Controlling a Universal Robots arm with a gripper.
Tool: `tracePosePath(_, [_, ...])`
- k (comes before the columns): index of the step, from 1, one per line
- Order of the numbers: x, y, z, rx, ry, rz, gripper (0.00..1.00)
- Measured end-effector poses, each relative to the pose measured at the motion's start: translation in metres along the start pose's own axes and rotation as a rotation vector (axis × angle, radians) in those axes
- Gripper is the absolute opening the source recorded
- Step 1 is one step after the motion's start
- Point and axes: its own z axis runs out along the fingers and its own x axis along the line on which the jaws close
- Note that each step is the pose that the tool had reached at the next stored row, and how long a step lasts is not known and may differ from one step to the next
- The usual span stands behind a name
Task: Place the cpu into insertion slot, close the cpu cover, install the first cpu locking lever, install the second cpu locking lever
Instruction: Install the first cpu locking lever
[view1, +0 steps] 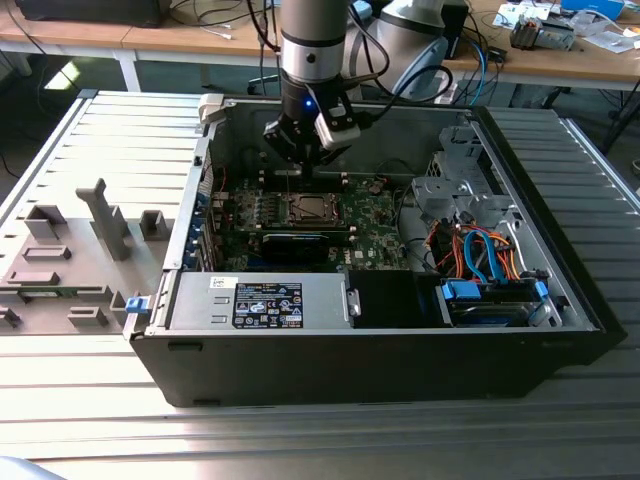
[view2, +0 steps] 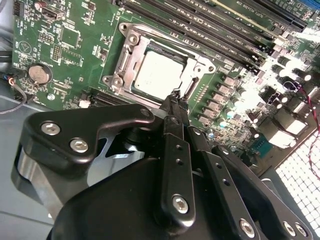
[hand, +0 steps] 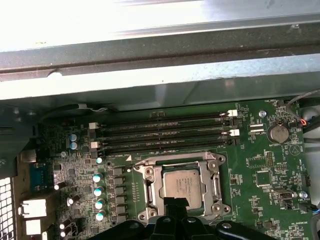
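The pincer has its fingertips pressed together, holding nothing, just above the cpu cover. Under the cover's window the silvery cpu sits in the insertion slot; its faint print is unreadable. The exterior view adds a white-printed black label on the power supply.

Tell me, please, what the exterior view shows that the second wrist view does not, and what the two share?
Exterior view alone: the whole open black computer case on a grey slatted metal table, orange and blue cables, and a grey fixture with upright blocks.

Second wrist view alone: a round silver coin battery on the board, and the black gripper close up, its tips at the socket frame's edge.

Both: the green motherboard with the silvery-grey square cpu seated under the grey metal cpu cover.
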Motion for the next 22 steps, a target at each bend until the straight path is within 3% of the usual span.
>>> tracePosePath(22, [0.0077,-0.0007,-0.0001,-0.0001,0.0000,0.000,0.11])
